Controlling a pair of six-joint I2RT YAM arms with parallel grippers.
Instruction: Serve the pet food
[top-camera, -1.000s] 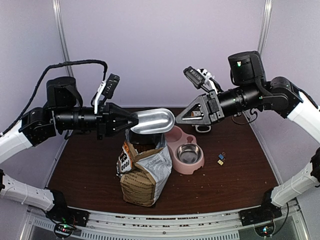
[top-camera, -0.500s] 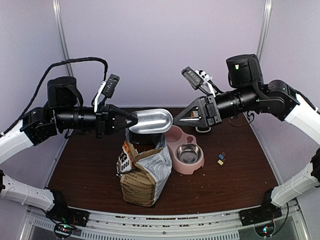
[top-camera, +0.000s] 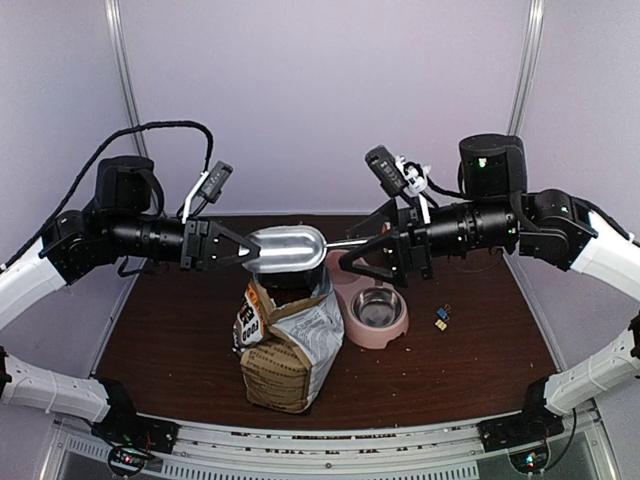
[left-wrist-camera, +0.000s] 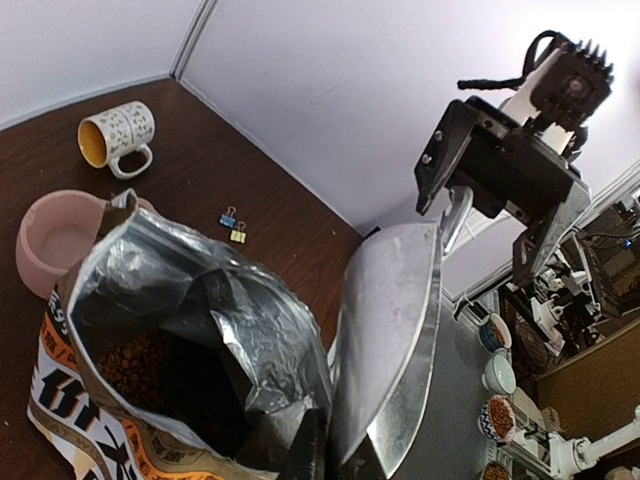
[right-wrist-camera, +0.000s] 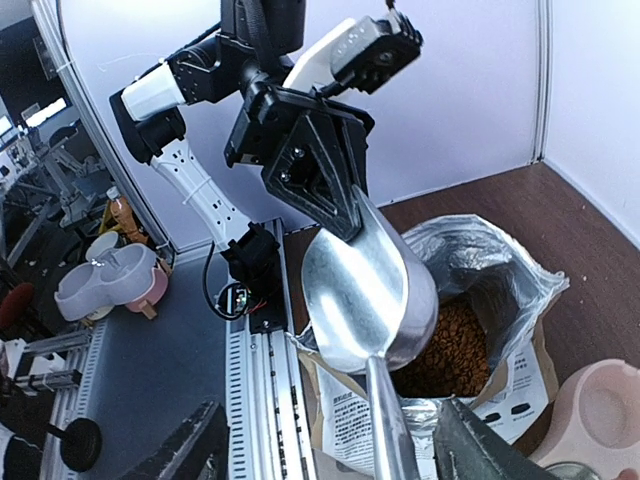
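Steel scoop, overhead: a shiny rounded metal scoop (top-camera: 288, 248) hangs level above the bag's mouth, its thin handle pointing at the right arm.
Left tool, overhead: the left tool (top-camera: 248, 251) is clamped on the scoop's blunt end.
Right tool, overhead: the right tool (top-camera: 358, 250) has its jaws spread either side of the handle, gripping nothing.
Bag and bowl, overhead: a kraft-brown and white printed bag (top-camera: 290, 345) stands upright and open on the dark brown bench (top-camera: 170, 340), just beside a pink double bowl (top-camera: 365, 340).
Kibble, left wrist: the small reddish-brown pellets of pet food (left-wrist-camera: 135, 365) lie deep inside the bag's foil-lined mouth. The scoop sits beside that mouth, with no pellets showing on it.
Handle, right wrist: it runs between the right tool's dark fingers (right-wrist-camera: 195, 445), which stand apart from it. The pink compartment at lower right looks bare.
Progress: by my reading nothing is served yet. The scoop seems mid-handover, so gripping the handle, scooping and tipping into the bowl all remain.
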